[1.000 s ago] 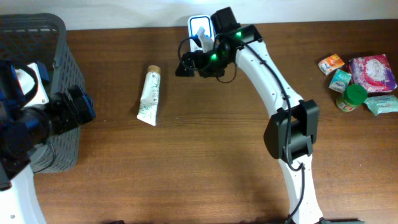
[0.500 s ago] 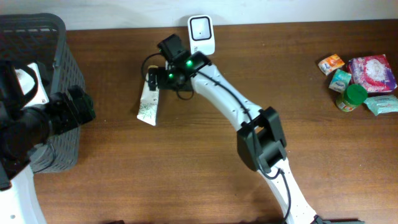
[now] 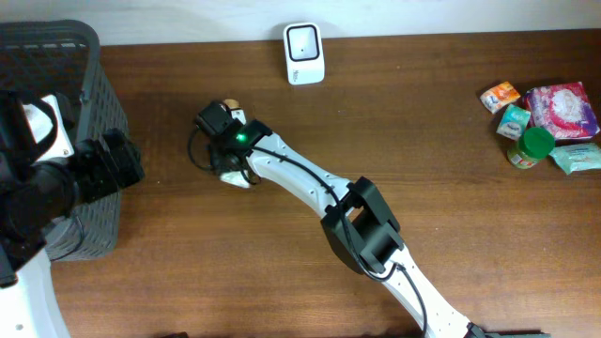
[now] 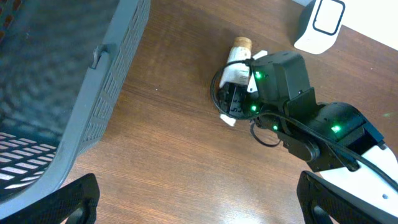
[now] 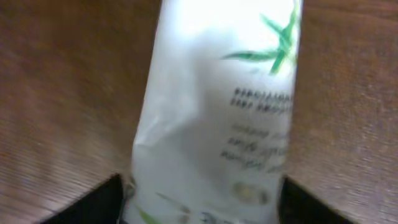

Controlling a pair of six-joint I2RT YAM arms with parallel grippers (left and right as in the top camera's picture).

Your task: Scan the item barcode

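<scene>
Tube (image 5: 217, 112): lying flat on the bench (image 3: 169, 272), left of centre, apart from the white scanner (image 3: 304, 53) at the back edge. My right gripper (image 5: 202, 202) is down over its body. The tan cap (image 4: 239, 45) and one white corner of the flat end poke out on either side of it in the left wrist view. The dark fingers (image 5: 93, 202) stand on either side of the tube, close to its edges. That view is blurred, so I cannot tell whether they are pressing on it yet. The left gripper (image 4: 198, 186) is spread wide with nothing in it, parked beside the grey basket (image 3: 94, 75).

Risks as I see them:
- The tube looks soft and slick. Squeezing across the flat body could buckle it, or it could squirt out sideways as the fingers come together.
- If it is held off-centre, the capped end will likely droop or swing on the lift.
- No barcode is visible on the upper face, only green leaf print and small dark lettering. It may need turning before the scanner can read it.
- It is a short carry to the scanner, but a loose hold would probably slip.

Materials:
- Tube: glossy white plastic, flattened, with a round cork-coloured cap.
- Bench: dark wood grain, smooth.
- Basket: grey plastic mesh with a solid rim.
- Scanner: white, with rounded corners and a dark-outlined window.
</scene>
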